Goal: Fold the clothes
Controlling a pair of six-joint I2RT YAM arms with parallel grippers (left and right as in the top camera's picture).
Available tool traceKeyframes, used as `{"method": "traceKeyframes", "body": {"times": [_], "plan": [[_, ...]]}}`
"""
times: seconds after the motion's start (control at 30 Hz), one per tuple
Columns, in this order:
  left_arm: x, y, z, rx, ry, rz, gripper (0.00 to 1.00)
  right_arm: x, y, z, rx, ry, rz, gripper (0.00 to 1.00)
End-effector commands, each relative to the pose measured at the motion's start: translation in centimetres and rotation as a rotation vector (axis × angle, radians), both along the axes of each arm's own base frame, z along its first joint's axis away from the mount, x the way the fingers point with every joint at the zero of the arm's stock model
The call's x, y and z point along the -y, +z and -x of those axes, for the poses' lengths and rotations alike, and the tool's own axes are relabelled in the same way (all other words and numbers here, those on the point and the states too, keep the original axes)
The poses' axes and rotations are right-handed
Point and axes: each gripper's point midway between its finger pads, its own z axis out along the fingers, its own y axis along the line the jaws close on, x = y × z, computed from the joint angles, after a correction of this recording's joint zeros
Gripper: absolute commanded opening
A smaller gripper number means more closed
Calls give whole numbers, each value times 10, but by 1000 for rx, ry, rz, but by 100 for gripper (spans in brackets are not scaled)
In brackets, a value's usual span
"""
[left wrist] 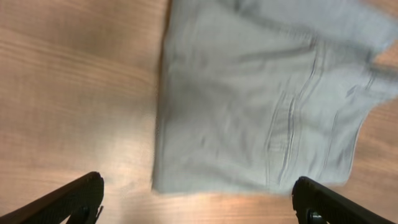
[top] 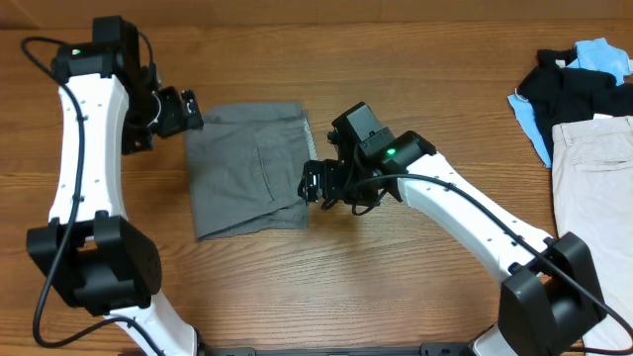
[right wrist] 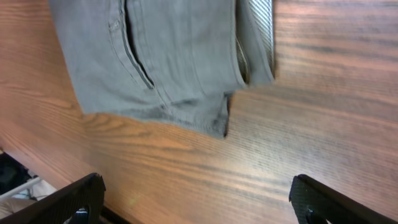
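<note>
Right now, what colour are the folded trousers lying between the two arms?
Plain medium grey, with no pattern. The trousers show best in the overhead view.

The trousers [top: 247, 168] lie on the table [top: 415, 59], left of centre. The left gripper [top: 186, 111] sits just off their far-left corner, the right gripper [top: 313, 185] at their right edge. Far right, a heap of garments [top: 569, 84]; nearer, a second pair [top: 598, 188].

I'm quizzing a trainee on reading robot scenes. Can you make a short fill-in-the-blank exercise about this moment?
1. The grey trousers lie ____ into a compact rectangle on the table.
2. The left gripper and the right gripper are both ____, holding nothing.
3. The beige trousers lie on the ____ arm's side.
Missing words: folded; open; right.
</note>
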Motion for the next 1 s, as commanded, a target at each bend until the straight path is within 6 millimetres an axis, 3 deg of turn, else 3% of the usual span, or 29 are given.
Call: {"method": "traceKeyframes", "body": {"times": [0.0,0.23,0.37,0.43,0.6,0.73,0.97], "plan": [[-5,-22,13,-100,-11,-23,100,4,6,1,8,-8,5,100],[-7,-82,27,-230,-9,-21,96,9,2,11,-31,2,32,100],[2,-109,22,-185,-60,75,96,10,1,11,-29,4,37,100],[-1,-123,25,-177,-49,115,89,11,1,9,-22,1,41,100],[-11,-145,34,-158,20,195,89,15,-1,5,-1,-8,67,100],[2,-156,27,-47,-20,353,94,12,1,0,20,-9,54,100],[15,-175,29,37,-106,407,100,13,1,1,16,-8,57,100]]}}
